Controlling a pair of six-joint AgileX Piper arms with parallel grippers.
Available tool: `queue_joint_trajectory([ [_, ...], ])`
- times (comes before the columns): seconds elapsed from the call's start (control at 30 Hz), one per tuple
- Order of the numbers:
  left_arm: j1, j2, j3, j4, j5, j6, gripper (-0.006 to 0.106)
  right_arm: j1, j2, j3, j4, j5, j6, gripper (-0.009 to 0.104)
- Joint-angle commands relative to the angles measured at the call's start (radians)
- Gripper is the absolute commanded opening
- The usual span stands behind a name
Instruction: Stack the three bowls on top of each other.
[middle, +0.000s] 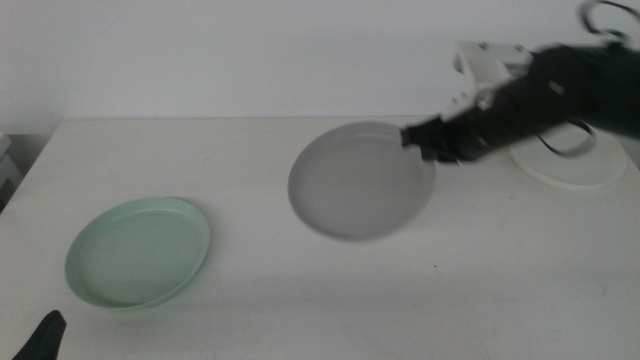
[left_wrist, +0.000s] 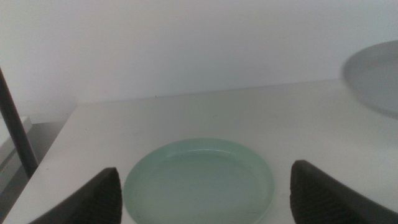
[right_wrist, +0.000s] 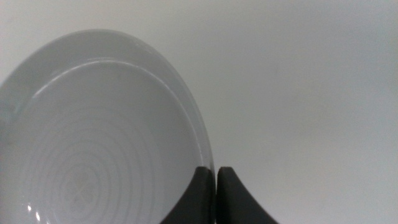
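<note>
White table (middle: 300, 300): right end effector (middle: 418, 140) pinching grey bowl (middle: 360, 180)

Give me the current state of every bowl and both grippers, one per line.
grey bowl: gripped at its rim, tilted, apparently lifted off the table.
pale green bowl: flat on the table, empty, untouched.
white bowl: on the table, partly hidden behind the right arm.
right gripper: shut on the grey bowl's rim.
left gripper: open, waiting at the near edge, facing the pale green bowl.
</note>
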Motion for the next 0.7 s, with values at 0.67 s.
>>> queue_joint_trajectory([
  [0.67,0.001,-0.013,-0.005,-0.015,-0.082,-0.005,0.092,0.131,-0.265,0.543,0.054,-0.376,0.106,-0.001],
])
